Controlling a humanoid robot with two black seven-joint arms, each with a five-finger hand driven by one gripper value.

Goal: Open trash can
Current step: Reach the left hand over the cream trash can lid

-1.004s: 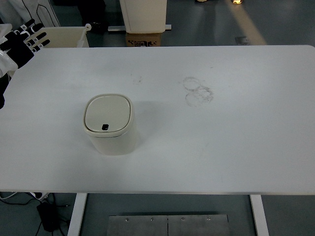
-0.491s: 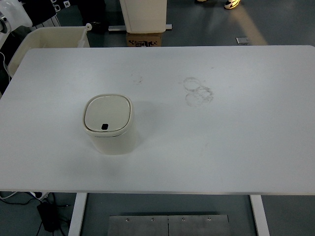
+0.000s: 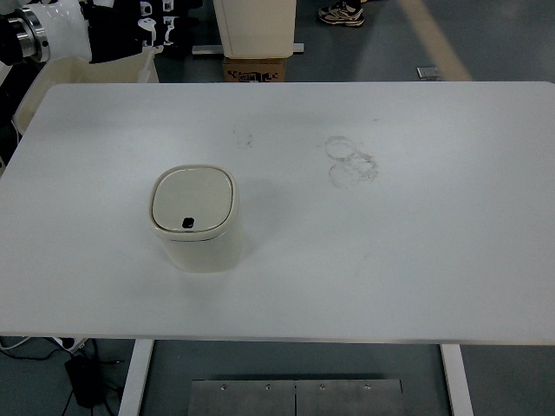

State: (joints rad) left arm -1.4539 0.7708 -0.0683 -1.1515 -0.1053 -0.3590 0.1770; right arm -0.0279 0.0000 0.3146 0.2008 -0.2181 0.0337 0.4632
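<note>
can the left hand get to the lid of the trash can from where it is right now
Probably yes. The left hand is beyond the table's far left corner, and bare table lies between it and the closed lid.

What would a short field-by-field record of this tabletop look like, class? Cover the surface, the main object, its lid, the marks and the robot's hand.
surface: white table
main object: cream trash can, upright, left of centre
lid: shut, with a small dark button near its front edge
marks: faint ring stains right of centre, far side
left hand: black and white, top left corner, beyond the table edge, not touching the can
right hand: not in view
task state: can not yet opened
</note>
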